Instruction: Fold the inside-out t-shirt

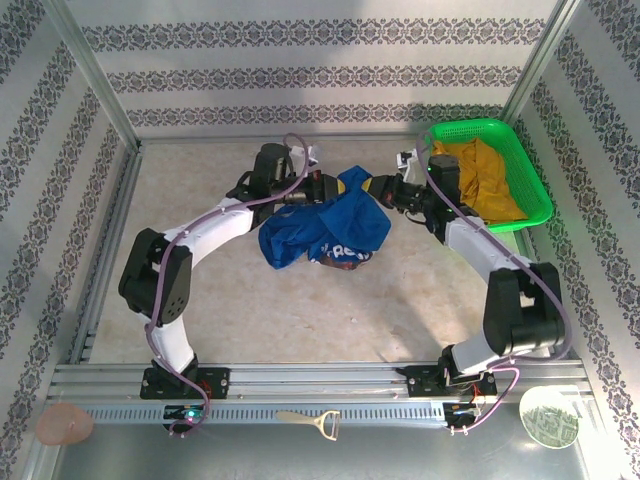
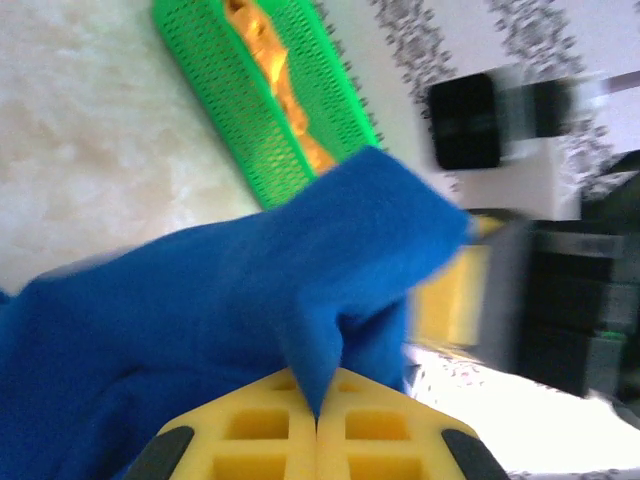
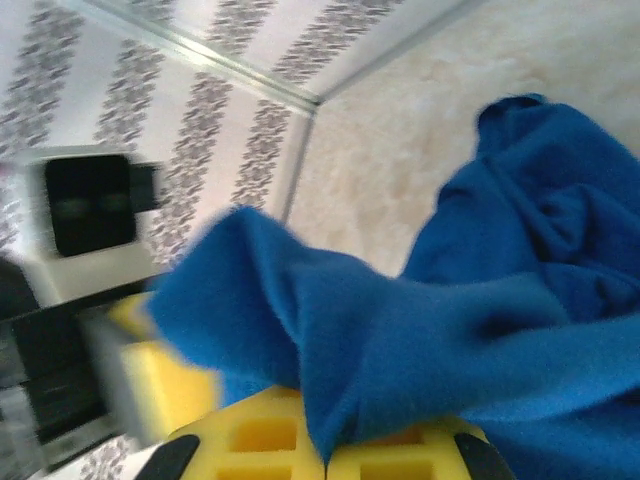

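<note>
Cloth: inside-out t-shirt [image 1: 322, 228] looks soft, light, limp, likely to sag, so best taken at hem or shoulder edges | jaws: left gripper [image 2: 318, 420] and right gripper [image 3: 322, 452] each pinched closed on a blue fold | position: bunched mid-table [image 1: 300, 310], upper edge strung between both grippers — green basket [image 1: 532, 180] off right.

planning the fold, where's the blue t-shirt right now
In the top view the t-shirt is bunched mid-table, pinched between the left gripper and right gripper, just left of the green basket.
</note>
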`<state>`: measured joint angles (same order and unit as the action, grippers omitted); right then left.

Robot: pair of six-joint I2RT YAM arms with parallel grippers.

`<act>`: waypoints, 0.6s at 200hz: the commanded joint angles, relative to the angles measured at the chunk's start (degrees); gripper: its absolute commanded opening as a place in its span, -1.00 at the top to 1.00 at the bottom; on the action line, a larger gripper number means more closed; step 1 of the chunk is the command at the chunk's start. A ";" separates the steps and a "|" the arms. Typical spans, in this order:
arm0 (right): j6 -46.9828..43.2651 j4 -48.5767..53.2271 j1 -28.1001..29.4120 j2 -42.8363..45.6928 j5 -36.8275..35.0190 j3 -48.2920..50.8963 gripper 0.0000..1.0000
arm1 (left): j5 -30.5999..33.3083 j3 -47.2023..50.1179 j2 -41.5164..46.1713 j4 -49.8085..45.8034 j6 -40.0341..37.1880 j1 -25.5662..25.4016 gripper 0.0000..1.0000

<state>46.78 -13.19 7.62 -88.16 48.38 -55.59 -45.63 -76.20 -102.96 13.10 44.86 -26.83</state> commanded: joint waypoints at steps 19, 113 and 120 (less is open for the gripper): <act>1.47 1.24 -0.23 -5.01 -8.24 -2.42 -0.25 | -3.82 2.86 3.43 19.10 13.29 0.11 1.00; -6.64 24.23 2.38 18.19 -18.95 -0.66 -0.69 | -3.88 3.00 5.24 14.41 10.67 0.99 1.00; -7.17 24.81 3.55 17.54 -19.54 -1.61 -0.69 | -4.03 3.08 5.22 14.52 10.76 0.99 1.00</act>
<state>42.46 5.21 8.36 -68.49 31.70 -55.81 -47.97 -73.34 -100.31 26.20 55.92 -26.50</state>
